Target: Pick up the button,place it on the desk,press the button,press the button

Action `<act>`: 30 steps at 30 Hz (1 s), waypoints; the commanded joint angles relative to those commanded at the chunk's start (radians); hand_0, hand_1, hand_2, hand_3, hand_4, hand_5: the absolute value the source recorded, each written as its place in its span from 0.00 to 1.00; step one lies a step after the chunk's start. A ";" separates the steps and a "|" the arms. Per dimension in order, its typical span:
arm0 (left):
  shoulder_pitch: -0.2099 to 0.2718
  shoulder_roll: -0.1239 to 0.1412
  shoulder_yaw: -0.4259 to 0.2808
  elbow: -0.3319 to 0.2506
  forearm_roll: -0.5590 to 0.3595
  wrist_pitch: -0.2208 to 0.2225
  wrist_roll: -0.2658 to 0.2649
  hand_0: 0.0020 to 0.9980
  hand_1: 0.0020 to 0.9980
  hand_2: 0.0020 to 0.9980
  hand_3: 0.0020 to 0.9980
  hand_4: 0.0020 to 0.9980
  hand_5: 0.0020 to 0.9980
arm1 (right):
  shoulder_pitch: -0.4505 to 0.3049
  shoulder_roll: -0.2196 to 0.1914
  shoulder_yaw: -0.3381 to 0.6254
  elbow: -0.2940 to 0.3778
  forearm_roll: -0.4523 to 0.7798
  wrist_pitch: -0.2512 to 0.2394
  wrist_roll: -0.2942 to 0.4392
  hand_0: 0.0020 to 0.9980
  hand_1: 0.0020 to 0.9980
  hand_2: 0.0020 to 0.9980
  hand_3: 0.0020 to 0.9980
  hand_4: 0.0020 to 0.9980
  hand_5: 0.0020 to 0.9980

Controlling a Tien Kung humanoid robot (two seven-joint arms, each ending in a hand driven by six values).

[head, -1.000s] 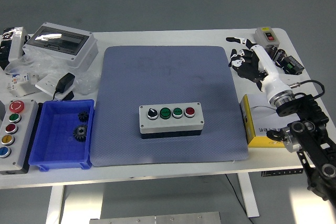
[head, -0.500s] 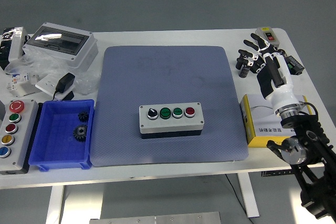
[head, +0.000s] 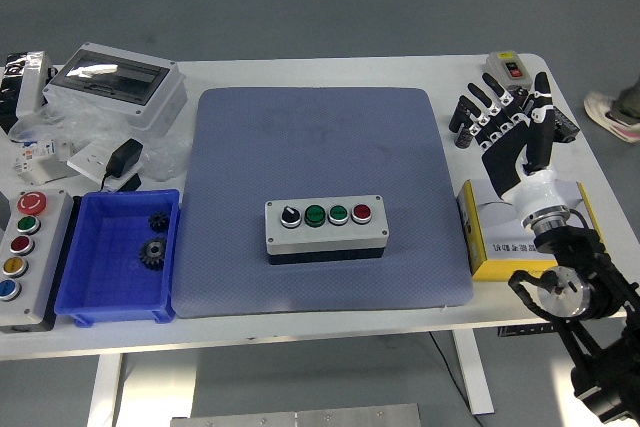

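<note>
- The white bench [head: 300, 72] is carrying everything, with its near edge running along the bottom of the view.
- A blue-grey mat [head: 320, 157] is covering the bench's middle, reaching nearly from the far edge to the near edge.
- A grey enclosure with a clear lid [head: 118, 84] is sitting at the far left corner of the bench, beside crumpled plastic bags [head: 40, 142].
- The button box [head: 325, 230] is lying flat on the near half of the mat, showing a black knob, two green buttons and a red button in a row.
- A blue bin [head: 115, 257] is standing at the mat's near left edge, holding two dark gears [head: 153, 245].
- A yellow box [head: 505, 229] is lying just beside the mat's near right corner.
- A grey control station with coloured buttons [head: 22, 257] is resting at the bench's left edge.
- The right robot hand [head: 510, 132] is hovering over the bench's right edge, above the yellow box, fingers spread and grasping nothing, well apart from the button box.
- A small two-button switch [head: 508, 69] is lying at the far right corner.
</note>
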 joint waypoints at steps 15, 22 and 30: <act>-0.004 0.001 -0.013 0.000 0.013 0.003 -0.008 0.63 0.59 0.53 0.58 0.61 0.17 | -0.018 -0.007 0.047 0.058 -0.076 -0.032 0.004 0.91 0.83 0.84 0.84 0.93 1.00; -0.002 0.002 -0.016 0.000 0.008 0.005 -0.005 0.63 0.59 0.53 0.58 0.61 0.17 | -0.025 -0.008 0.062 0.092 -0.148 -0.068 0.006 0.91 0.83 0.84 0.82 0.93 1.00; -0.001 0.003 -0.012 0.000 -0.005 0.006 -0.004 0.63 0.59 0.53 0.58 0.61 0.17 | -0.025 -0.014 0.073 0.115 -0.196 -0.091 0.009 0.90 0.82 0.84 0.81 0.93 1.00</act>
